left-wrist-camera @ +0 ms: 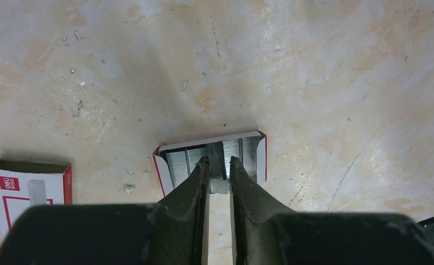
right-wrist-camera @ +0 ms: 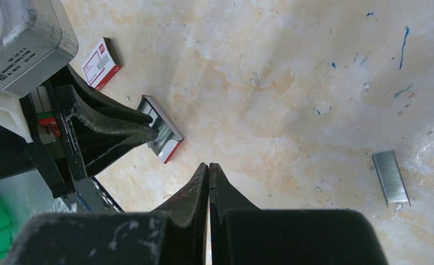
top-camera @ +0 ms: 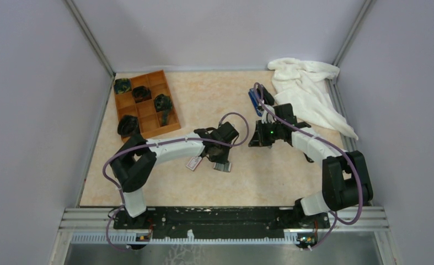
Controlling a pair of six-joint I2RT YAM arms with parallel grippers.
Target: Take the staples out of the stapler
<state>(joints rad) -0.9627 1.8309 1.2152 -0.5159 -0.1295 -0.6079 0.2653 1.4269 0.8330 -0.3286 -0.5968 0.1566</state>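
Narrowly parted, my left fingers (left-wrist-camera: 195, 182) pinch a strip (left-wrist-camera: 219, 163) in the open box (left-wrist-camera: 209, 141); my right fingers (right-wrist-camera: 195, 190) are clenched, empty. Loose staples (right-wrist-camera: 390, 178) lie right of them. The sleeve (left-wrist-camera: 30, 190) reads "deli".

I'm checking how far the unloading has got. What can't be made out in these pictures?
- Left claw: left wrist view. Its fingertips cover the middle of the open staple box, so whether it grips anything is unclear.
- Stapler: top view only. It is too small and dark to tell loaded from empty.
- Orange tray: top view. Its dark contents are too small to identify.
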